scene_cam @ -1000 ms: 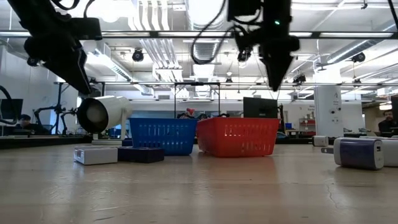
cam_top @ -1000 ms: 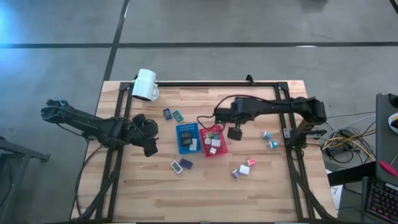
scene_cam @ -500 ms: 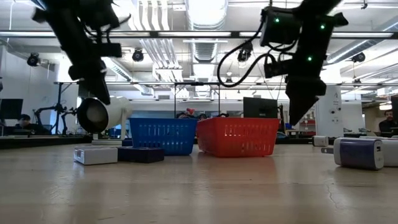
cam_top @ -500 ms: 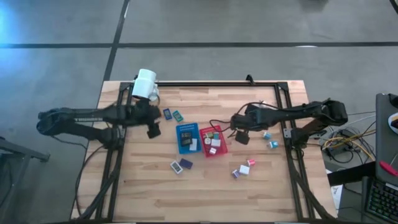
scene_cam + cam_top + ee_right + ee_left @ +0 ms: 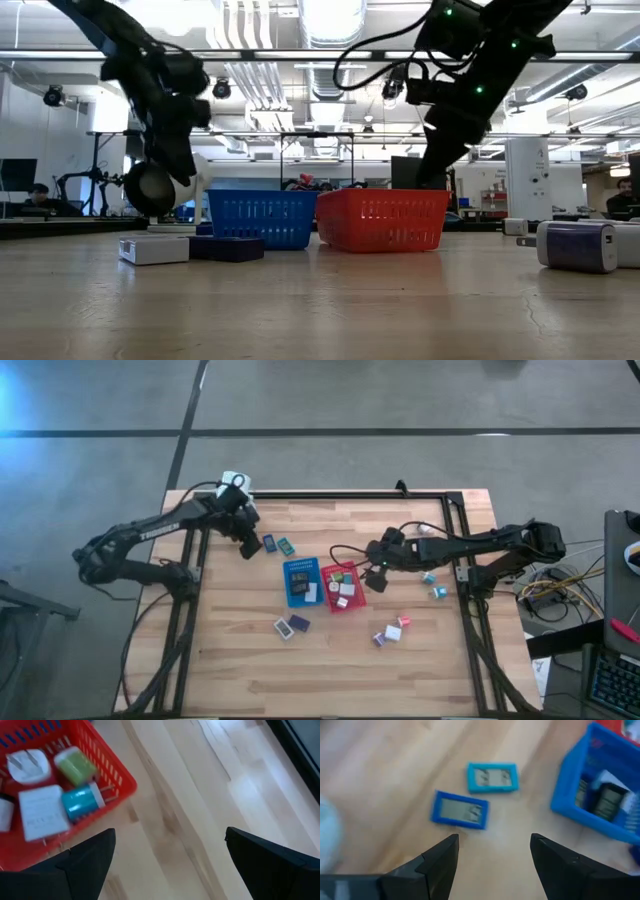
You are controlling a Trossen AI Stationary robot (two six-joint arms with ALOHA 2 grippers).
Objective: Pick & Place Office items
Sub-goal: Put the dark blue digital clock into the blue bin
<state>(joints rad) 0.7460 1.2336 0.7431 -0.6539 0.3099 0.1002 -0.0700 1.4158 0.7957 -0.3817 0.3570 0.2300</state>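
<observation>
Currently the office items lie in several groups on the wooden worktop (image 5: pixel 240 660), all placed here relative to the red tray (image 5: pixel 343 587). Inside the red tray rest a white flat piece (image 5: pixel 44 812), a teal plug charger (image 5: pixel 82 802), a green piece (image 5: pixel 75 766) and a round white piece (image 5: pixel 28 761). Touching the red tray on its left-arm side stands the blue tray (image 5: pixel 301 582), which holds dark and white flat pieces.

Beyond the blue tray, toward the white mug (image 5: pixel 234 486), a dark blue flat piece (image 5: pixel 460 810) and a teal flat piece (image 5: pixel 492 776) lie side by side, close but apart. A white piece (image 5: pixel 284 627) and a dark purple piece (image 5: pixel 299 623) lie near the blue tray on its front side. A cluster of small plug chargers lies farther from the red tray toward the right arm's side, and two teal plug chargers lie near the right arm.

The left end effector (image 5: pixel 492 851) hovers above the dark blue flat piece, fingers spread and holding nothing. The right end effector (image 5: pixel 167 847) hangs just beside the red tray's outer edge, over bare wood, fingers spread wide and empty.
</observation>
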